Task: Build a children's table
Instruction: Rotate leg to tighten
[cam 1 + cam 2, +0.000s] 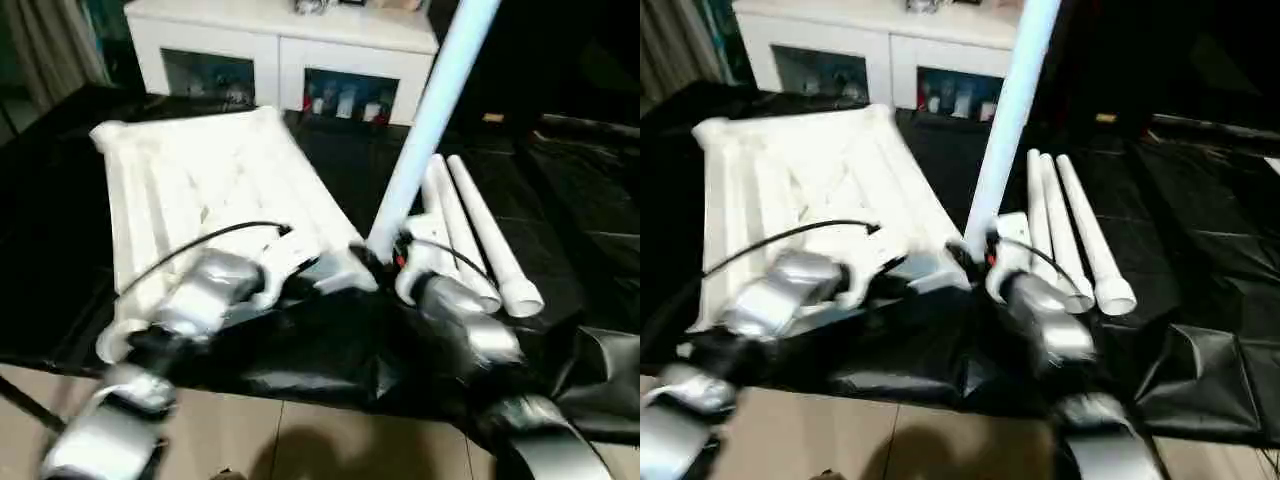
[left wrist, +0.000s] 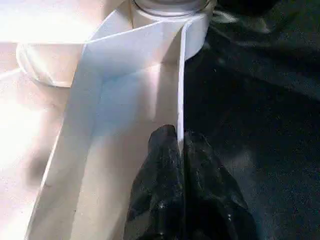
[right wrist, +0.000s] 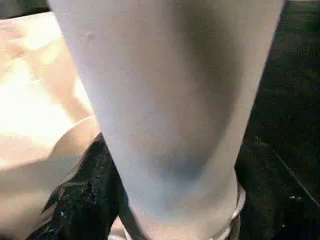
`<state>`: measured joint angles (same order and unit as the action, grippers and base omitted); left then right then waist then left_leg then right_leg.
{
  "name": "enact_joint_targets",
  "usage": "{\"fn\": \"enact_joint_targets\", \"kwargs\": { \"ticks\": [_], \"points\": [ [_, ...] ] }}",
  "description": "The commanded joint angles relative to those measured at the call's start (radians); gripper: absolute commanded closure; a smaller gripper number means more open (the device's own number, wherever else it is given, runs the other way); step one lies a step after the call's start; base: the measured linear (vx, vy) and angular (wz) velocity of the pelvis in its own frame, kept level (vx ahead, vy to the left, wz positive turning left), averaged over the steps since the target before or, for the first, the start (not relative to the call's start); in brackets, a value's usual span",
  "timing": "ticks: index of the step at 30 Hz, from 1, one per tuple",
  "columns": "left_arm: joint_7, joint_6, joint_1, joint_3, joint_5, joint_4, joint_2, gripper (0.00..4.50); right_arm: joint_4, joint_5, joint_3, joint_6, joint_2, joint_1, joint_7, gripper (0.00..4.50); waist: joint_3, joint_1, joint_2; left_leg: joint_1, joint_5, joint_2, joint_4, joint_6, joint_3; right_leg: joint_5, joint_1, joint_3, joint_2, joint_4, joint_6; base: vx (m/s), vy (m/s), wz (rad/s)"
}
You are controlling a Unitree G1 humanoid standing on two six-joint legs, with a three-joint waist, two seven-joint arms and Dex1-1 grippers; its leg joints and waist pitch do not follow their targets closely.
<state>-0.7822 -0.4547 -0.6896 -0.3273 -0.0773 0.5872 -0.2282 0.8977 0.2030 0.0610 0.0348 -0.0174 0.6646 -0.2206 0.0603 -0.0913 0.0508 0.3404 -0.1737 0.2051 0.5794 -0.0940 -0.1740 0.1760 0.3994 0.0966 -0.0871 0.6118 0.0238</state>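
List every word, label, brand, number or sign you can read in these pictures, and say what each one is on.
None can be read.
The tabletop, the standing leg and the loose legs are plain white with no visible marking.
The items behind the cabinet's glass doors are too small and blurred to read.

Both silver forearms reach forward and converge, the left gripper [image 2: 181, 150] pinched closed, the right gripper [image 1: 385, 255] beside it.
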Motion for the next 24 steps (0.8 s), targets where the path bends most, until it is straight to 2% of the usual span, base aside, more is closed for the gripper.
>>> {"fn": "enact_joint_targets", "kwargs": {
  "ticks": [1, 2, 3, 4, 5, 6, 7, 12, 13, 15, 16, 18, 19, 20, 24],
  "points": [
    [0.110, 0.005, -0.022, 0.051, -0.011, 0.043, 0.014, 4.50, 0.089, 0.034, 0.049, 0.025, 0.024, -0.013, 0.072, 1.81, -0.061, 0.000, -0.011, -0.006, -0.347, 0.017, -0.071, -0.018, 0.012, 0.481, -0.035, -0.045, -0.064, -0.107, 0.091, 0.000, 0.000, 0.00],
    [0.145, 0.010, -0.036, 0.055, -0.020, 0.064, 0.025, 4.50, 0.111, 0.031, 0.056, 0.015, 0.038, 0.003, 0.097, 1.81, -0.062, 0.000, -0.002, -0.008, -0.348, 0.018, -0.070, -0.016, 0.012, 0.484, -0.033, -0.044, -0.064, -0.107, 0.088, 0.000, 0.000, 0.00],
    [0.156, 0.010, -0.041, 0.058, -0.021, 0.071, 0.029, 4.50, 0.119, 0.028, 0.056, 0.013, 0.043, 0.009, 0.102, 1.81, -0.062, -0.001, -0.007, -0.008, -0.350, 0.017, -0.070, -0.013, 0.013, 0.491, -0.032, -0.044, -0.067, -0.107, 0.086, 0.000, 0.000, 0.00],
    [0.176, 0.010, -0.051, 0.063, -0.023, 0.083, 0.038, 4.50, 0.134, 0.021, 0.054, 0.011, 0.056, 0.024, 0.101, 1.81, -0.062, -0.001, -0.008, -0.006, -0.350, 0.018, -0.070, -0.012, 0.012, 0.490, -0.033, -0.044, -0.067, -0.107, 0.085, 0.000, 0.000, 0.00],
    [0.175, 0.013, -0.051, 0.059, -0.028, 0.083, 0.039, 4.50, 0.145, 0.025, 0.058, 0.009, 0.064, 0.032, 0.100, 1.81, -0.063, -0.003, -0.003, -0.003, -0.339, 0.017, -0.071, -0.008, 0.013, 0.483, -0.035, -0.044, -0.067, -0.105, 0.082, 0.000, 0.000, 0.00],
    [0.168, 0.011, -0.047, 0.058, -0.027, 0.078, 0.037, 4.50, 0.149, 0.022, 0.054, 0.006, 0.067, 0.037, 0.092, 1.81, -0.063, -0.003, -0.004, -0.003, -0.339, 0.018, -0.072, -0.007, 0.013, 0.479, -0.034, -0.045, -0.068, -0.105, 0.082, 0.000, 0.000, 0.00],
    [0.164, 0.014, -0.046, 0.056, -0.027, 0.080, 0.037, 4.50, 0.167, 0.018, 0.053, -0.004, 0.070, 0.047, 0.089, 1.81, -0.064, -0.001, -0.005, 0.002, -0.334, 0.019, -0.073, -0.005, 0.013, 0.463, -0.036, -0.045, -0.068, -0.102, 0.085, 0.000, 0.000, 0.00],
    [0.123, 0.030, -0.031, 0.045, -0.016, 0.071, 0.025, 4.50, 0.205, 0.012, 0.063, -0.040, 0.067, 0.078, 0.067, 1.81, -0.063, 0.001, -0.005, -0.001, -0.354, 0.019, -0.073, -0.004, 0.012, 0.470, -0.032, -0.046, -0.068, -0.104, 0.091, 0.000, 0.000, 0.00],
    [0.090, 0.038, -0.022, 0.037, -0.011, 0.057, 0.017, 4.50, 0.195, 0.008, 0.057, -0.054, 0.059, 0.079, 0.031, 1.25, -0.063, 0.000, -0.003, 0.000, -0.354, 0.019, -0.073, -0.001, 0.012, 0.478, -0.033, -0.046, -0.070, -0.106, 0.089, 0.000, 0.000, 0.00],
    [0.068, 0.041, -0.017, 0.031, -0.008, 0.047, 0.009, 4.50, 0.184, 0.001, 0.050, -0.061, 0.049, 0.079, 0.009, 1.11, -0.065, 0.001, -0.003, 0.006, -0.339, 0.020, -0.074, 0.002, 0.013, 0.467, -0.037, -0.046, -0.070, -0.103, 0.089, 0.000, 0.000, 0.00],
    [0.049, 0.044, -0.014, 0.021, -0.012, 0.040, -0.004, 4.50, 0.165, -0.003, 0.040, -0.063, 0.035, 0.077, -0.028, 1.03, -0.066, 0.001, 0.001, 0.008, -0.335, 0.021, -0.074, 0.005, 0.014, 0.466, -0.038, -0.045, -0.069, -0.101, 0.088, 0.000, 0.000, 0.00],
    [0.021, 0.052, -0.009, 0.006, -0.022, 0.037, -0.022, 4.50, 0.149, -0.010, 0.025, -0.065, 0.017, 0.075, -0.087, 0.77, -0.067, 0.001, 0.000, 0.019, -0.291, 0.021, -0.074, 0.012, 0.014, 0.440, -0.045, -0.047, -0.072, -0.098, 0.089, 0.000, 0.000, 0.00],
    [-0.020, 0.068, -0.002, 0.003, -0.016, 0.034, -0.045, 4.50, 0.107, -0.020, -0.013, -0.065, -0.018, 0.063, -0.219, 0.69, -0.068, -0.001, -0.002, 0.016, -0.281, 0.022, -0.074, 0.017, 0.013, 0.413, -0.044, -0.047, -0.070, -0.096, 0.101, 0.000, 0.000, 0.00],
    [-0.020, 0.068, -0.002, 0.003, -0.016, 0.034, -0.045, 4.50, 0.107, -0.020, -0.013, -0.065, -0.018, 0.063, -0.219, 0.69, -0.068, -0.003, -0.002, 0.015, -0.278, 0.024, -0.073, 0.020, 0.012, 0.398, -0.043, -0.048, -0.070, -0.096, 0.106, 0.000, 0.000, 0.00],
    [-0.107, 0.124, 0.014, -0.010, -0.008, 0.020, -0.099, 4.50, 0.008, -0.049, -0.097, -0.057, -0.111, 0.023, -0.438, 0.25, -0.071, -0.005, -0.002, 0.014, -0.240, 0.027, -0.070, 0.034, 0.008, 0.293, -0.045, -0.051, -0.067, -0.081, 0.157, 0.000, 0.000, 0.00]
  ]
}}
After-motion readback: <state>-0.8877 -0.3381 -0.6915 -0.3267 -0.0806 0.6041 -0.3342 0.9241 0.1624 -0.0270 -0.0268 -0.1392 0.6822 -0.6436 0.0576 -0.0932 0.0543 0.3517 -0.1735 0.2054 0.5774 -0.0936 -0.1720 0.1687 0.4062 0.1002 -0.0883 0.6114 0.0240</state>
